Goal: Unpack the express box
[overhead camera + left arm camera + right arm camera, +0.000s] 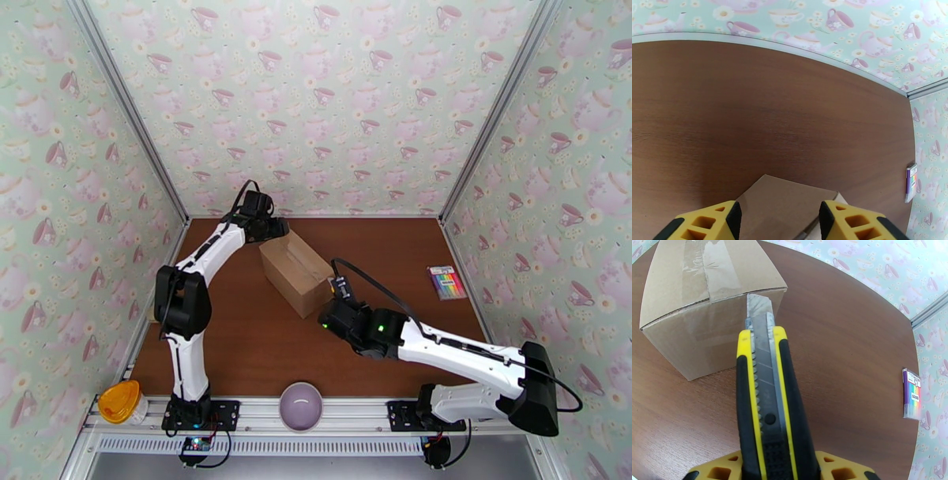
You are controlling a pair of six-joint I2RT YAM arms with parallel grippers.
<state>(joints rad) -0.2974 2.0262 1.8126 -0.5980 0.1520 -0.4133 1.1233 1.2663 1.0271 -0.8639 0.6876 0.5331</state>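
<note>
Box [296, 272] sits mid-way across the table [395, 253], plain brown, flaps down, clear tape over the seam. Right gripper [779, 471] clamps a yellow-black knife [764, 398], blade tip at the box's top edge. Left gripper [779, 221] hangs wide open over its far end.

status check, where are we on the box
Left pincer open over far end of brown cardboard box. Right pincer shut on yellow-black utility knife, blade at its taped edge. Coloured pen pack well aside.

The express box [296, 272] before me is plain brown cardboard, flaps [746, 267] shut under clear tape [717, 275], standing skewed near the table [237, 347] middle
</note>
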